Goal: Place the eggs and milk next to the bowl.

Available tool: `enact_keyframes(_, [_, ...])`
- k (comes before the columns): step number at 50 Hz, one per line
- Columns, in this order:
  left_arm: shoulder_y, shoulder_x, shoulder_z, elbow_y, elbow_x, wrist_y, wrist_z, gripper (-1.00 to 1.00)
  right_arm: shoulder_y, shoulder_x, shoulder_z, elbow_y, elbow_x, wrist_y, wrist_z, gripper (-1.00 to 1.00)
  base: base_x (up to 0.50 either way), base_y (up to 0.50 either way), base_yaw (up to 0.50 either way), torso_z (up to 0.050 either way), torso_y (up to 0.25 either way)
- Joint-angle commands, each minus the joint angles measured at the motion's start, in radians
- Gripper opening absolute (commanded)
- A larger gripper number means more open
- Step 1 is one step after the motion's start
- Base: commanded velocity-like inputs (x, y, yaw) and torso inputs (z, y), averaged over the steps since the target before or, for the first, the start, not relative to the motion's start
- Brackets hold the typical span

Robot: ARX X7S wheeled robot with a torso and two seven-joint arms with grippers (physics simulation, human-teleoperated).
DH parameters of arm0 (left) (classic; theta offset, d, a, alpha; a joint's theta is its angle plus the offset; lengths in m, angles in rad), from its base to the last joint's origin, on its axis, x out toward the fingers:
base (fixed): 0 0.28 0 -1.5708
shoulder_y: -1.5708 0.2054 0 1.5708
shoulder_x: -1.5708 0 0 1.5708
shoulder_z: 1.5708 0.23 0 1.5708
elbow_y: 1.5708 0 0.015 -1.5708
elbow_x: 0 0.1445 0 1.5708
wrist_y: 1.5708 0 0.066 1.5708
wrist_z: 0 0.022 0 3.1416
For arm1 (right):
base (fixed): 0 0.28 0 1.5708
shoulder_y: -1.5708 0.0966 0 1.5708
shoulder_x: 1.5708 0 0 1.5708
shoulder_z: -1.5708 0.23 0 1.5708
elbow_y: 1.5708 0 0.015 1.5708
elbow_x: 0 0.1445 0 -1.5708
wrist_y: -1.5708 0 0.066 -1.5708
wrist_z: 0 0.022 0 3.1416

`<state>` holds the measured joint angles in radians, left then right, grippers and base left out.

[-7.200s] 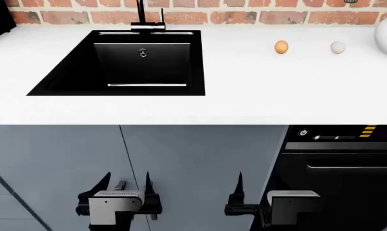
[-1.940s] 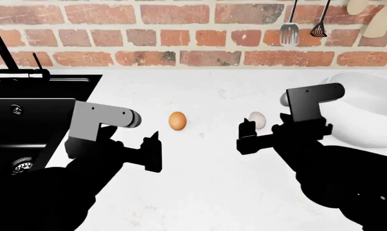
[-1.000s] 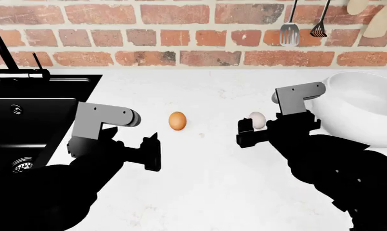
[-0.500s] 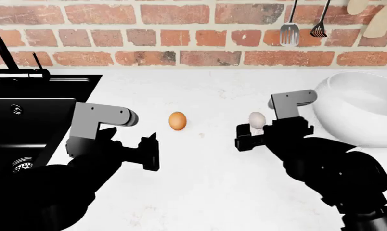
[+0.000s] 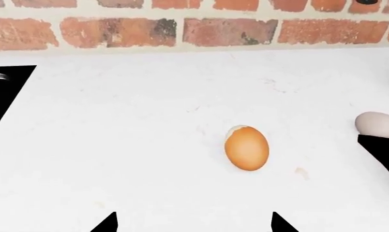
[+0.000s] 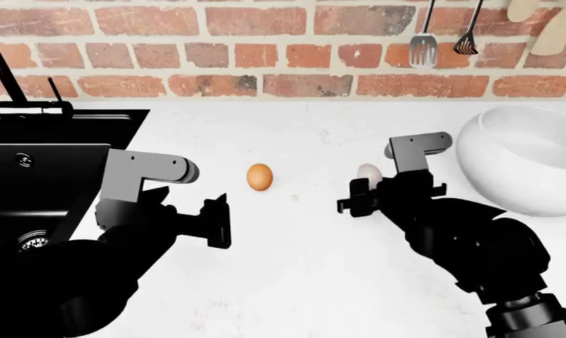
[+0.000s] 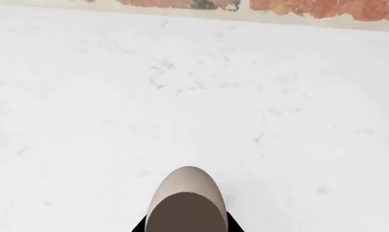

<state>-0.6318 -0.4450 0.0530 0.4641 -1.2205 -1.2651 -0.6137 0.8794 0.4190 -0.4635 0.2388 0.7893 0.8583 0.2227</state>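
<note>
1. Nearest the front edge of the white counter (image 6: 302,282): the left gripper (image 6: 184,222), hovering over bare counter, fingers spread wide with nothing between them; only the two dark fingertips (image 5: 107,223) visible in the left wrist view.
2. A little farther in: the brown egg (image 6: 258,177), lying alone on the counter beyond the left gripper, clear of both fingers, toward the middle of the counter.
3. Right of that: the right gripper (image 6: 367,191), reached up to the pale egg (image 6: 369,172); egg just at the fingers, seemingly between them; right wrist view filled low down by the pale egg (image 7: 188,191) with a dark shape over its near part; grip on it not clear, so open or closed cannot be told.
4. Farther right, toward the right edge: the big white bowl (image 6: 522,165), well apart from the brown egg, near the pale one.
5. At the left edge: the black sink (image 6: 39,169) with its tap (image 6: 6,77).
6. Farthest back: the brick wall (image 6: 264,49), with utensils (image 6: 424,46) hanging at the right.
</note>
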Motion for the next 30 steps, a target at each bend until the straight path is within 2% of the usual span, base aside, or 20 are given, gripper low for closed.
enact_keyframes(1, [0.001, -0.005, 0.003, -0.002, -0.006, 0.007, -0.003, 1.00, -0.016, 0.001, -0.012, 0.024, -0.013, 0.002, 0.009, -1.00, 0.00, 0.00, 0.00, 0.000, 0.000])
enact_keyframes(15, [0.001, -0.011, 0.003, 0.007, -0.024, 0.008, -0.019, 1.00, -0.040, 0.041, 0.019, -0.132, 0.008, 0.023, 0.086, -1.00, 0.00, 0.00, 0.00, 0.000, 0.000])
enact_keyframes(30, [-0.083, 0.000, 0.019, 0.004, -0.086, -0.033, -0.079, 1.00, -0.096, 0.127, 0.083, -0.437, 0.138, 0.179, 0.221, -1.00, 0.00, 0.00, 0.00, 0.000, 0.000])
